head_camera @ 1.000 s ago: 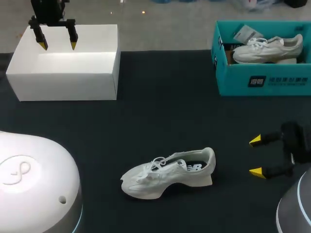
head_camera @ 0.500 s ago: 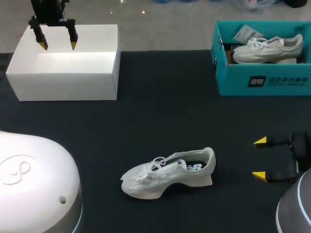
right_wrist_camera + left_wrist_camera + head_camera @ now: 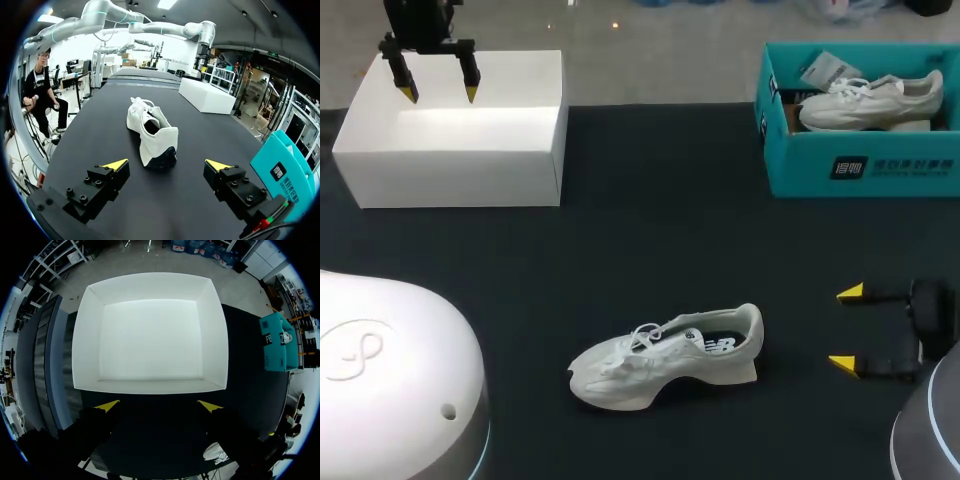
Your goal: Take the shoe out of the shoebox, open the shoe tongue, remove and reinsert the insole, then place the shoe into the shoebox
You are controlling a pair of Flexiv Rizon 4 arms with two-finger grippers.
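A white sneaker (image 3: pixel 667 356) lies on its sole near the front middle of the dark table, toe to the left, heel to the right. In the right wrist view the sneaker (image 3: pixel 150 132) sits ahead of my right gripper (image 3: pixel 166 163), heel toward it. My right gripper (image 3: pixel 846 327) stands open at the table's right, a little right of the heel, with nothing between its fingers. The open white shoebox (image 3: pixel 455 130) rests at the back left, empty inside (image 3: pixel 150 335). Above its near rim hangs my left gripper (image 3: pixel 438 93), open and empty (image 3: pixel 159 405).
A teal shoebox (image 3: pixel 860 150) at the back right holds another white shoe (image 3: pixel 870 100) and a paper tag. The teal box (image 3: pixel 286 172) shows beside my right gripper. White arm bases rise at the front left (image 3: pixel 390 380) and front right (image 3: pixel 930 430).
My right gripper drew back to the right, then tilted a little, its lower tip shifting left. The left arm, sneaker and boxes stayed still.
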